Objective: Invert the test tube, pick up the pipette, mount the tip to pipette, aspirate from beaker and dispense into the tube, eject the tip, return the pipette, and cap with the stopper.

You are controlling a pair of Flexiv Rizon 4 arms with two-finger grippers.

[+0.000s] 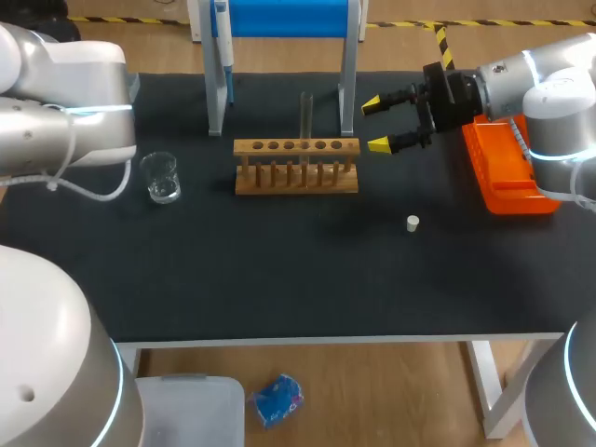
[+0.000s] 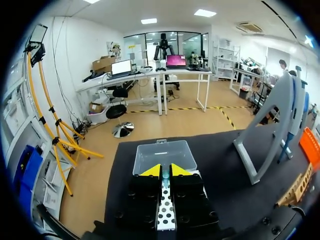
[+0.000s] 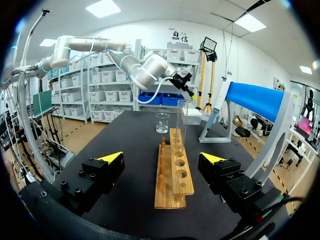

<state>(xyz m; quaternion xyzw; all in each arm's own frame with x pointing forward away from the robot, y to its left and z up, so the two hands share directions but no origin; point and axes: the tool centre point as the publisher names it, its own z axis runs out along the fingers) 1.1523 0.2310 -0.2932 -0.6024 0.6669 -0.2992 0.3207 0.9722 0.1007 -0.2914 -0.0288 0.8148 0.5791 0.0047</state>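
A glass test tube [image 1: 305, 116] stands upright in the wooden rack [image 1: 296, 168] at mid-table. Just right of the rack my right gripper [image 1: 380, 123] is open and holds nothing. In its wrist view the rack [image 3: 173, 175] and tube [image 3: 181, 122] lie ahead between the spread fingers, with the beaker [image 3: 162, 122] beyond. The beaker [image 1: 160, 177] sits left of the rack. A white stopper [image 1: 413, 223] lies on the mat at front right. The pipette [image 1: 223, 51] hangs on the blue stand. My left gripper [image 2: 165, 171] is shut on the clear tip box, off at the table's left end.
An orange tray sits at the right edge, under my right arm. The blue-topped pipette stand [image 1: 284, 19] with its grey legs rises behind the rack. The black mat [image 1: 279, 270] in front of the rack is bare apart from the stopper.
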